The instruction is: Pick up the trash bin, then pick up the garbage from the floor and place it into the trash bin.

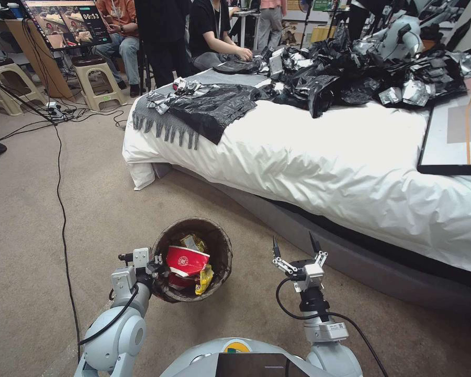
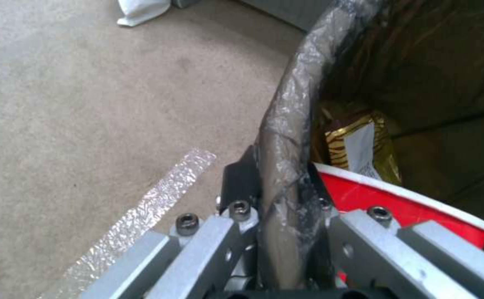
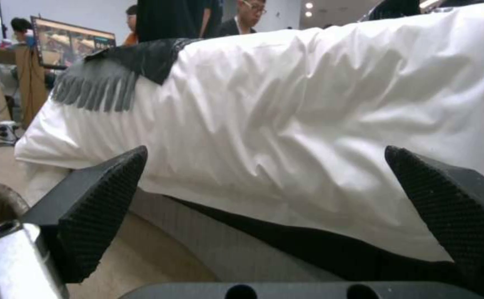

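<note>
Even, diffuse indoor light fills the head view, with soft shadow under the bed toward 4 o'clock and mild wide-angle bowing at the edges. The white duvet runs bright, nearly washed out. The left wrist view is soft and blocky (close metal parts blur most), with glare on the liner bag. Ceiling lamps glow at 12 o'clock.

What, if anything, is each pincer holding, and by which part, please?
The left pincer clamps the trash bin by its bag-covered rim; the right pincer is open, holding nothing.
</note>
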Robot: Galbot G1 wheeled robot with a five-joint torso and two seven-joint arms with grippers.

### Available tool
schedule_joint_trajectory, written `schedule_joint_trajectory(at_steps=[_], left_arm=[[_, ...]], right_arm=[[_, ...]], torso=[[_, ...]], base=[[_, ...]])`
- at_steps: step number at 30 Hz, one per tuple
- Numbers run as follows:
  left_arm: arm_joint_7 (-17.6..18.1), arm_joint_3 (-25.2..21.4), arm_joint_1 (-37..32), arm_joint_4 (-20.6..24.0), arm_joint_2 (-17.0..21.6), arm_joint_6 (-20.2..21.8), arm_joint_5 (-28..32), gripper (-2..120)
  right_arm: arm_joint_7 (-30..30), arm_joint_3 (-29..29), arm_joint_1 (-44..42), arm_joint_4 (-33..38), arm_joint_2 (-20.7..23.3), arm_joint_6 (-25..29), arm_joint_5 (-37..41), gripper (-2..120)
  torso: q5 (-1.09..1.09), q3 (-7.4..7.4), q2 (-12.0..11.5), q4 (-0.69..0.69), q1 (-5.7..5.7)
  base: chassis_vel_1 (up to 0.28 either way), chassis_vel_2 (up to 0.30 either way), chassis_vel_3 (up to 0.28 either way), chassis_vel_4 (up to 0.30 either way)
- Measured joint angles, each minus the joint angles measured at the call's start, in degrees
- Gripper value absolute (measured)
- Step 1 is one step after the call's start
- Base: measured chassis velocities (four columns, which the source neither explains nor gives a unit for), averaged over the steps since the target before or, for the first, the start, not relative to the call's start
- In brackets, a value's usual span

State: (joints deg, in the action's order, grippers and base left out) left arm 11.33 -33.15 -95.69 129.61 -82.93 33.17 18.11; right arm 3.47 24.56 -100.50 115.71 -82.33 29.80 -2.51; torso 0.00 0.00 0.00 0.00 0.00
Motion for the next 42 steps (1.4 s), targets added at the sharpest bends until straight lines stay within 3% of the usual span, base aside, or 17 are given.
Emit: schedule_joint_trajectory(at_steps=[20,42], left_arm=[[-0.2,0.6,0.0,0.3,0.0,0.1,0.3,3],[-0.3,0.8,0.0,0.4,0.0,0.2,0.3,3]], right_arm=[[-0.9,0.4,0.1,0.5,0.5,-0.4,0.2,100],[-1.3,0.7,0.5,0.5,0.5,-0.4,0.5,100]], torso=[[0.00,0.00,0.0,0.00,0.00],[0.00,0.00,0.0,0.00,0.00]], base=[[0.024,0.020,0.024,0.019],[0.098,0.099,0.099,0.095]])
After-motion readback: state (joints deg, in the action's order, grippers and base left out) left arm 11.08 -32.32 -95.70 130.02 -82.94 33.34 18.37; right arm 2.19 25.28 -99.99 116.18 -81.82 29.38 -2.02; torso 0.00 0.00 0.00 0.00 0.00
